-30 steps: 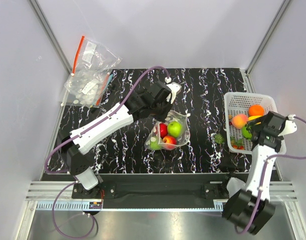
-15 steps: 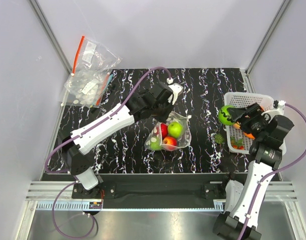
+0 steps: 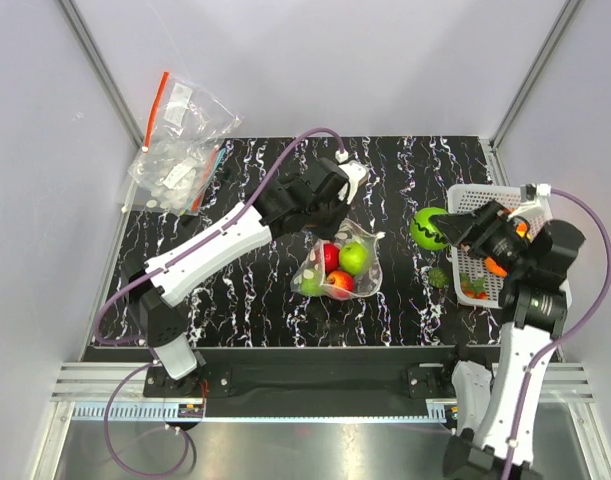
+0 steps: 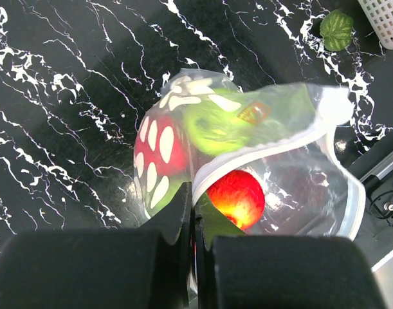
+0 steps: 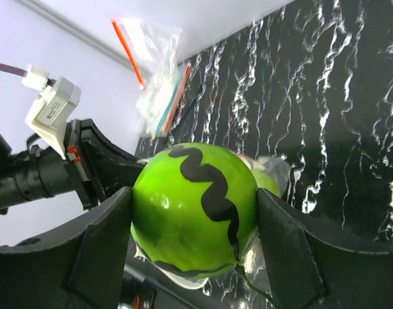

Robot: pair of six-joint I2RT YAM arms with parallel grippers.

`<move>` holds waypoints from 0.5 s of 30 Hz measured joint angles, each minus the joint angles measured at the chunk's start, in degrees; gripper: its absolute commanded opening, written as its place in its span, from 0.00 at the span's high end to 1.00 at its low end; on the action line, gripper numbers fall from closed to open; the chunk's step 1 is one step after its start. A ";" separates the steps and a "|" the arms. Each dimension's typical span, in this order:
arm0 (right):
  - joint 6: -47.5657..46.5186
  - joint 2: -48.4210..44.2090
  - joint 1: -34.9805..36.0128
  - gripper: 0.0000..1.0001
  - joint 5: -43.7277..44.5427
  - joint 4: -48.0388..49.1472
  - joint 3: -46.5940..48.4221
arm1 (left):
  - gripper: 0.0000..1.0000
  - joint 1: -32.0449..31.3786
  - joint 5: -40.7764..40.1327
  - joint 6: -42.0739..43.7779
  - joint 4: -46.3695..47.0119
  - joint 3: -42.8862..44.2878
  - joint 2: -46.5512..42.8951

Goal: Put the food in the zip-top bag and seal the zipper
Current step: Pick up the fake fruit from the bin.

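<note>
The zip-top bag (image 3: 337, 272) rests on the black marbled table (image 3: 405, 170), just below the left gripper (image 4: 193, 215). That gripper's jaws are pressed together on the bag's rim, holding the mouth edge up. Just ahead of the gripper the pale zipper (image 4: 247, 156) gapes apart. Inside sit a red apple (image 4: 235, 196), a green apple (image 4: 212, 125) and another red fruit (image 4: 154, 151) behind the white dots.

Off to that gripper's right, the right gripper (image 5: 195, 219) hangs above the table, clamped on a green striped melon (image 3: 428, 228), near the bag but apart from it. A small green leafy piece (image 3: 438, 276) lies on the table under it, beside a white basket (image 3: 480, 205) with red and green pieces in it. Farthest back, beyond the left gripper, lies a clear bag with a red strip (image 3: 180, 140).
</note>
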 measured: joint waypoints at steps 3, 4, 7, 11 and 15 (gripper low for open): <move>-2.34 5.68 5.57 0.57 1.18 -2.12 2.69 | 0.98 0.00 0.00 0.00 0.00 0.00 0.44; -2.80 7.08 7.69 0.56 1.81 -2.34 3.52 | 0.98 0.00 -0.02 0.00 0.02 0.00 0.55; -3.96 10.54 15.96 0.55 5.05 -3.04 4.83 | 0.98 0.00 -0.17 0.00 0.02 0.00 0.87; -4.26 10.40 24.65 0.55 8.26 -3.50 4.98 | 0.98 0.00 -0.22 0.00 -0.17 0.39 1.33; -3.82 9.22 30.56 0.56 11.56 -3.32 4.94 | 0.98 0.00 -0.37 0.02 -0.26 1.86 2.47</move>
